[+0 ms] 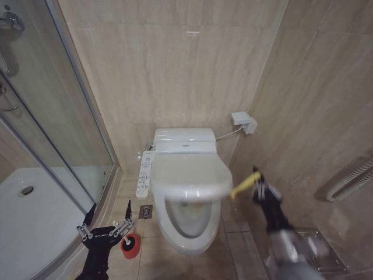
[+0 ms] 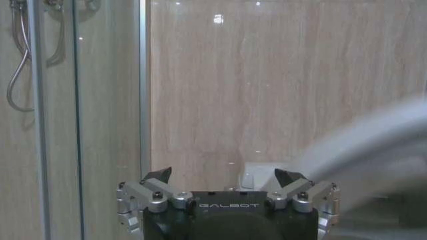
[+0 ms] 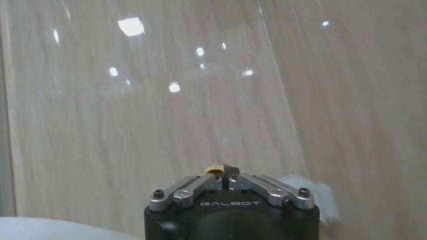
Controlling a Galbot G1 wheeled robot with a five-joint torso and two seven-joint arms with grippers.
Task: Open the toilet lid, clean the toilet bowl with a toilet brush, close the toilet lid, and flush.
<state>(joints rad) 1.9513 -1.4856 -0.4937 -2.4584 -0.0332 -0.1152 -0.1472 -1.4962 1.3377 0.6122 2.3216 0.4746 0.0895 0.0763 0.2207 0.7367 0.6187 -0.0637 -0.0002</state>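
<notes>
The toilet lid (image 1: 189,175) stands half raised above the toilet bowl (image 1: 187,228), its front edge tilted up and its glossy white top facing the camera, with the yellow ribbon tag (image 1: 243,185) stretched out taut from its right rim. The right gripper (image 1: 256,185) sits just beside that rim, on the robot's right of the toilet, its fingers pressed together and pinching the ribbon tag; in the right wrist view the right gripper (image 3: 223,172) shows its two fingers met on a small yellow scrap, with the beige tiled wall (image 3: 167,100) beyond. Nearer the camera and low on the robot's left, the left gripper (image 1: 108,224) hangs idle with its fingers spread wide and nothing between them, well apart from the toilet. Just beside that gripper, toward the toilet, the red holder cup (image 1: 130,245) stands on the floor with the toilet brush (image 1: 126,238) in it, only the handle showing. Under the raised lid the bowl's open mouth shows, with a yellowish stain inside. On the bowl's side facing the left gripper lies the white button panel (image 1: 144,173). In the left wrist view the left gripper (image 2: 225,177) points at the tiled wall, with the glass shower door (image 2: 73,110) alongside. Farthest back, a small white wall box (image 1: 243,122) sits on the wall beyond the right gripper.
</notes>
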